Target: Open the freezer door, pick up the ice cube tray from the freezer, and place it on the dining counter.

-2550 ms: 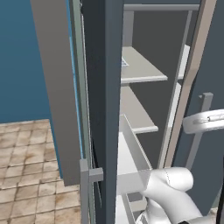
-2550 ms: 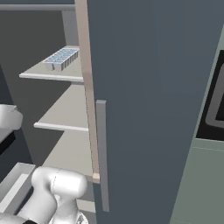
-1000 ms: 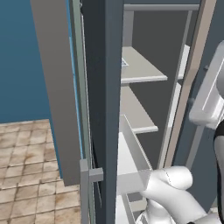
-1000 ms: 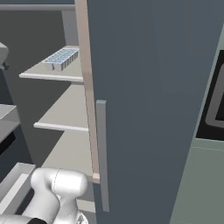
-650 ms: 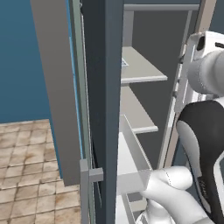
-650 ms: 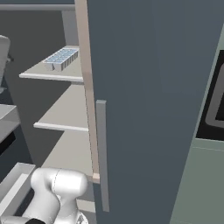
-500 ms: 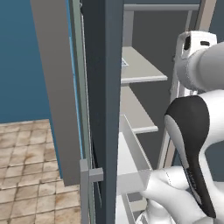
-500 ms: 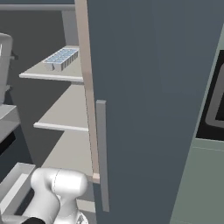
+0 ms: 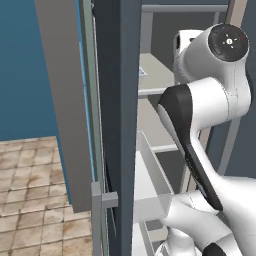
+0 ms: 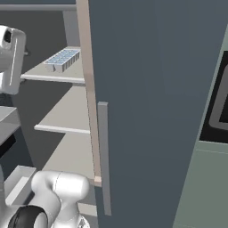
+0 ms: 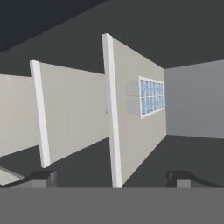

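With the freezer door (image 9: 122, 100) swung open at left, the gripper (image 11: 111, 177) faces the freezer (image 10: 133, 89) interior with fingers spread wide and holding nothing, while the ice cube tray (image 10: 62, 59) lies flat on the upper shelf (image 10: 58, 75), well beyond the fingertips.

Flat, even rendered light, soft shadows; inside the freezer (image 10: 58, 111) it dims toward the back wall; edges slightly blurry.
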Tool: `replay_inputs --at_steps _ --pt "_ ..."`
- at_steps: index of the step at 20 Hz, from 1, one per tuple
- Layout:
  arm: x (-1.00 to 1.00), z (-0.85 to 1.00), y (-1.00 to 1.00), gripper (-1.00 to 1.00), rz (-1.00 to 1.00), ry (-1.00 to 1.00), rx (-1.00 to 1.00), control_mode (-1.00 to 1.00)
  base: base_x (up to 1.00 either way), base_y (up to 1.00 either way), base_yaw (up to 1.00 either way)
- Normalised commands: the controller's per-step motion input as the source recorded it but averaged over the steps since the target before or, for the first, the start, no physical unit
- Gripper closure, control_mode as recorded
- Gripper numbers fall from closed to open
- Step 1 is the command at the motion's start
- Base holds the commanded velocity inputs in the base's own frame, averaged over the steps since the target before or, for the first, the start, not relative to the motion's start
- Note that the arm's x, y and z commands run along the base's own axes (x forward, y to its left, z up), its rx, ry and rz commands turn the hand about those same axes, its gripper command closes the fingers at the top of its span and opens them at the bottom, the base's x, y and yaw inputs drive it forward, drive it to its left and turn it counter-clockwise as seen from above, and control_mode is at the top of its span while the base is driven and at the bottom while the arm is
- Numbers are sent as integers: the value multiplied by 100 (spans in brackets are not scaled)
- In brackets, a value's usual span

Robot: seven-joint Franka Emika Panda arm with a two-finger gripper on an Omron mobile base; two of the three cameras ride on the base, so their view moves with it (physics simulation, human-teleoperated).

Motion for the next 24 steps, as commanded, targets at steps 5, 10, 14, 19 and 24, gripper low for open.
replay_inputs --at_steps 5,10,14,19,24 --pt "64 -25 0 -100 1 -3 0 -100 0 0 0" --pt "60 -17 1 -100 0 5 0 -100 0 0 0" --pt "59 -7 10 -100 0 13 0 -100 0 0 0" --pt "52 -4 24 -100 0 9 0 -100 0 0 0" --pt "32 -4 23 -100 0 0 -2 -100 0 0 0"
